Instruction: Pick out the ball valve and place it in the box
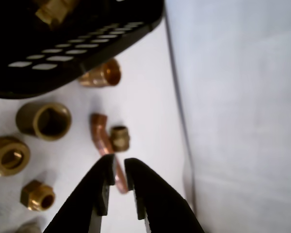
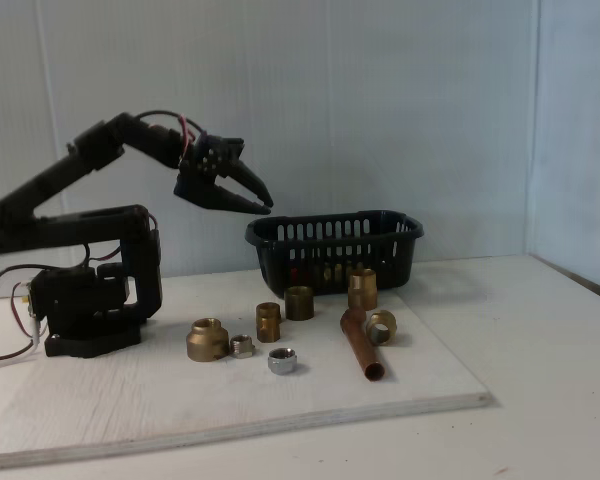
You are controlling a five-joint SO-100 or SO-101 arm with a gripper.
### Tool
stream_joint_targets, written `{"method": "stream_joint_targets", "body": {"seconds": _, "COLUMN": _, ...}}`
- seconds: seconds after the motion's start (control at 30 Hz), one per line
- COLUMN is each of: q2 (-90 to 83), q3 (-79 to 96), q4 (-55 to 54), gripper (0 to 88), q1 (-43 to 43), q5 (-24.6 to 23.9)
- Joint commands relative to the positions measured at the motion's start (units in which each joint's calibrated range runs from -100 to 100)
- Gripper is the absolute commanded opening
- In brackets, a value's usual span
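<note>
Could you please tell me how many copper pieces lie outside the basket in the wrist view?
2: a short coupling beside the basket rim, and a bent pipe just ahead of the claw. Others may be hidden out of frame.

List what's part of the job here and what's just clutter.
Job: basket; valve, apparently already inside it; end effector, open and empty.
Clutter: copper elbow; brass couplings; silver nut; copper fitting beside the basket.
</note>
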Motion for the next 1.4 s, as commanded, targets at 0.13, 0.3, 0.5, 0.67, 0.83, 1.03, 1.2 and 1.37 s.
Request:
{"method": "stream_joint_targets", "body": {"seconds": 0.13, "q2": -4.74, "q3": 4.12, "q4": -1.00, "gripper": 0.8, "q1": 0.06, "q5": 0.27}}
{"method": "stream_joint_targets", "body": {"seconds": 0.3, "q2": -4.74, "q3": 5.20, "q4": -0.57, "gripper": 0.8, "q1": 0.06, "q5": 0.27}}
{"method": "stream_joint_targets", "body": {"seconds": 0.5, "q2": -4.83, "q3": 11.43, "q4": -1.00, "gripper": 0.8, "q1": -0.02, "q5": 0.27}}
{"method": "stream_joint_targets", "body": {"seconds": 0.67, "q2": -4.83, "q3": 14.41, "q4": -1.00, "gripper": 0.8, "q1": 0.13, "q5": 0.32}}
{"method": "stream_joint_targets", "body": {"seconds": 0.83, "q2": -4.83, "q3": 18.02, "q4": -1.00, "gripper": 0.9, "q1": -0.16, "q5": 1.98}}
{"method": "stream_joint_targets", "body": {"seconds": 1.03, "q2": -4.83, "q3": 23.62, "q4": -1.00, "gripper": 0.9, "q1": 0.13, "q5": 5.24}}
{"method": "stream_joint_targets", "body": {"seconds": 1.2, "q2": -4.74, "q3": 25.51, "q4": -0.40, "gripper": 0.9, "q1": 0.06, "q5": 6.33}}
{"method": "stream_joint_targets", "body": {"seconds": 1.37, "q2": -4.32, "q3": 25.51, "q4": -0.31, "gripper": 0.9, "q1": 0.13, "q5": 6.33}}
